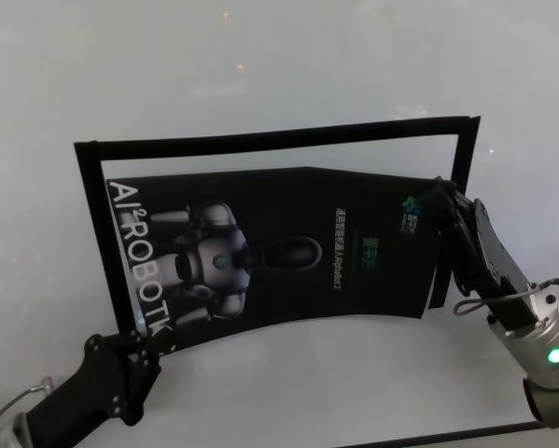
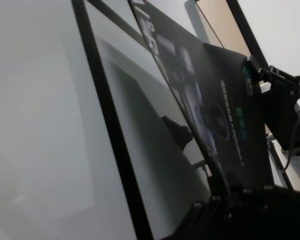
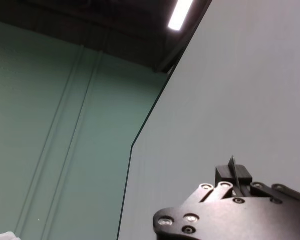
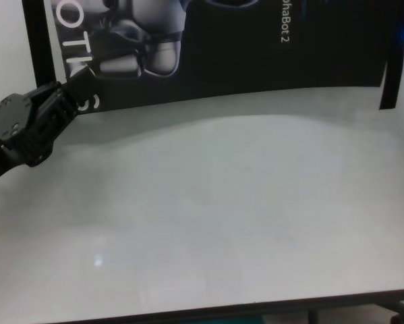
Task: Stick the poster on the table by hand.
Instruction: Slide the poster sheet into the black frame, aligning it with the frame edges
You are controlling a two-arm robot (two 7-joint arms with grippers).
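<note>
The poster (image 1: 288,247) is a glossy black sheet with a grey-white robot and white letters. It hangs bowed just over the white table (image 1: 307,392), stretched between my two hands. My left gripper (image 1: 151,338) is shut on its near-left corner, which also appears in the chest view as left gripper (image 4: 68,93) on poster (image 4: 255,47). My right gripper (image 1: 436,207) is shut on the poster's right edge. In the right wrist view the right gripper (image 3: 233,176) pinches the sheet's thin edge (image 3: 232,164). The left wrist view looks along the poster (image 2: 215,105) toward the right gripper (image 2: 264,75).
A black rectangular outline (image 1: 279,138) lies on the table beneath and behind the poster, with its left side (image 1: 94,233) and right side (image 1: 466,154) showing. The table's near edge (image 4: 255,312) runs across the bottom of the chest view.
</note>
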